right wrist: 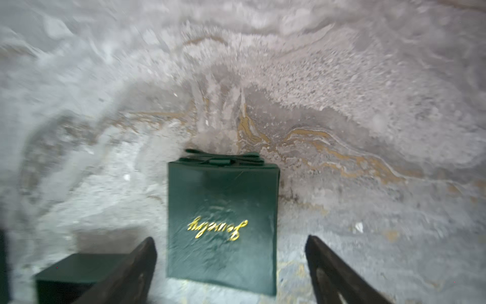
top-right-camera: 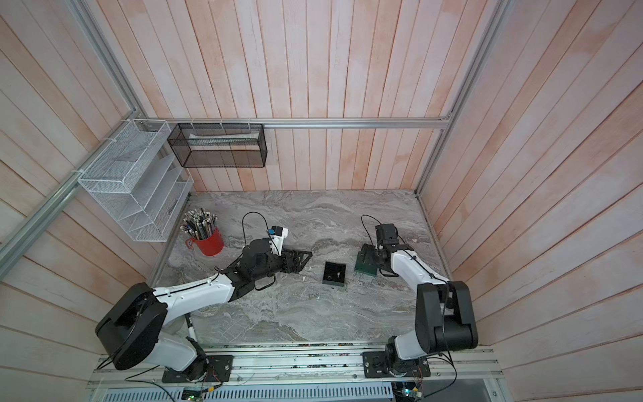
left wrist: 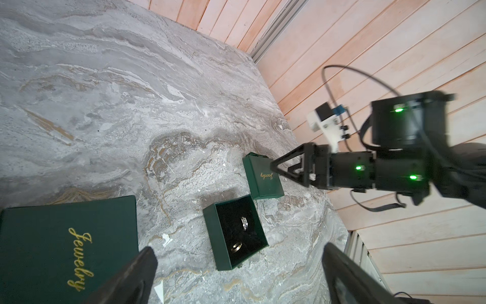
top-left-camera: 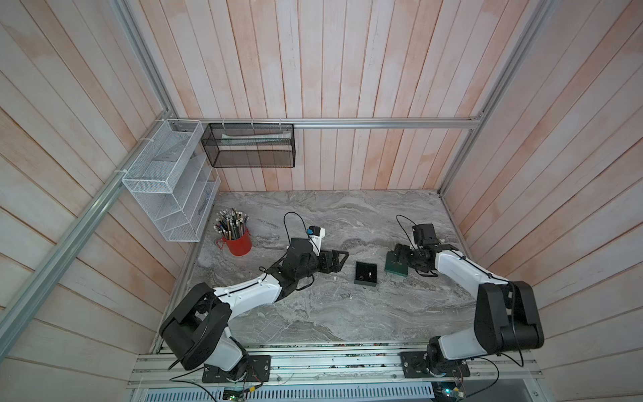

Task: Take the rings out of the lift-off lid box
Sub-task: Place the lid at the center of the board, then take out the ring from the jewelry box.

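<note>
reaching step: lid (right wrist: 222, 210) lies flat on the table (top-left-camera: 313, 313), right gripper (right wrist: 231, 239) spread astride it, pinching nothing. both rings (left wrist: 245, 223) sit in the open box (top-left-camera: 358, 275). left gripper (top-left-camera: 339, 261) gapes empty nearby. next likely needs a narrow, precise pinch.

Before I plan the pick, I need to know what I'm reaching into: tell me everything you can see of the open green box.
The open green box is a small squarish tray with dark green card-like walls, a black lining and no lid on it. It sits flat on the marble-look table, mid-table, and nothing but the table touches its outside. Inside lie a silvery ring and a gold-toned ring, apart.
</note>
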`<state>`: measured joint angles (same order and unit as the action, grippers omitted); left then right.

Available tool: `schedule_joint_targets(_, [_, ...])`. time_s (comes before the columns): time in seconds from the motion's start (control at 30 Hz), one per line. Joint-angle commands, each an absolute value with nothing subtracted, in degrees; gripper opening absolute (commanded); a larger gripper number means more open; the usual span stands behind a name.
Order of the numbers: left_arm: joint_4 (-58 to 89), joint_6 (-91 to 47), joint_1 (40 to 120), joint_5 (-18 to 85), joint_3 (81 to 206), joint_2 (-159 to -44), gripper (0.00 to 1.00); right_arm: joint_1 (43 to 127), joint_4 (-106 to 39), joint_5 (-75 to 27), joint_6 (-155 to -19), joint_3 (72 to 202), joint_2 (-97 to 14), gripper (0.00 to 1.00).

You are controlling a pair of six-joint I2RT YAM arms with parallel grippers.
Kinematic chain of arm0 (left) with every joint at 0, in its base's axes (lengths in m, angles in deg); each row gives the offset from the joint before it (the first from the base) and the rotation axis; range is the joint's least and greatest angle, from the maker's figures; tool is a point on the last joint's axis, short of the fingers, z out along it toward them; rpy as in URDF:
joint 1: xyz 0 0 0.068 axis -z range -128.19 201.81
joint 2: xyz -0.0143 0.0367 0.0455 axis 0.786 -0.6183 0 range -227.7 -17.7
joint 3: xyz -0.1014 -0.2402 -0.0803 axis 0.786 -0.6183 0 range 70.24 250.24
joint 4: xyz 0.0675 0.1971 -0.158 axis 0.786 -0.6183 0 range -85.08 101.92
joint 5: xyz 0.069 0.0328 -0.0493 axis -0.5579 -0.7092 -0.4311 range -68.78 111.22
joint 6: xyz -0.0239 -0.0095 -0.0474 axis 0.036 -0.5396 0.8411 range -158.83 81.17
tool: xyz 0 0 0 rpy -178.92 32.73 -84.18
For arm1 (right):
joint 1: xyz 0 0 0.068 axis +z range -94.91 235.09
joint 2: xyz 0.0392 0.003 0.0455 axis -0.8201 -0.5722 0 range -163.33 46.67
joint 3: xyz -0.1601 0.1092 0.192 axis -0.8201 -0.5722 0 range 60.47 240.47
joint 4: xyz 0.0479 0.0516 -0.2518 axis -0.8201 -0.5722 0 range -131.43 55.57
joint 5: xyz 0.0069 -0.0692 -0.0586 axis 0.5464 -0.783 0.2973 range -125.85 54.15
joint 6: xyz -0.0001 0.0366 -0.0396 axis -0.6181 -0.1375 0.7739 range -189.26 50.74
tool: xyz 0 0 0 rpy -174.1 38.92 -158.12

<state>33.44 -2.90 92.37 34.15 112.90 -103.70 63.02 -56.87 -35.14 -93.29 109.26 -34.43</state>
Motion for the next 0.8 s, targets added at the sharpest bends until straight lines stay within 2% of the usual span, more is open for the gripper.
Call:
schedule_joint_targets(0.0, [32.0,-4.2,92.2,33.2,114.6,-105.9,0.96,67.0,-61.5,-34.8,-96.1,109.0,-29.8,0.65])
schedule_joint_targets(0.03, [32.1,-4.1,92.2,33.4,114.7,-106.3,0.95,68.4,-61.7,-33.3,-97.5,108.8,-28.9,0.50])
schedule_joint_targets(0.07, [32.2,-3.8,92.2,33.5,114.9,-106.8,0.93,69.8,-61.7,-32.1,-98.7,108.6,-28.2,0.42])
schedule_joint_targets(0.1, [32.1,-3.5,92.2,33.9,115.1,-107.4,0.92,71.7,-61.1,-30.8,-100.0,108.4,-27.6,0.39])
schedule_joint_targets(0.3, [32.7,-2.2,92.5,36.5,116.7,-110.5,0.86,80.1,-60.6,-30.2,-103.7,109.0,-30.6,0.32])
schedule_joint_targets(0.37, [32.7,-1.8,92.6,36.5,116.7,-110.9,0.86,81.1,-60.3,-30.2,-103.9,108.9,-32.6,0.28])
schedule_joint_targets(0.67, [33.6,-0.6,92.8,36.0,115.5,-111.4,0.85,83.8,-58.1,-28.9,-104.0,109.2,-37.0,0.29])
schedule_joint_targets(0.77, [33.6,-0.5,92.7,36.1,115.5,-111.6,0.85,84.0,-58.3,-30.0,-104.1,109.3,-38.8,0.25])
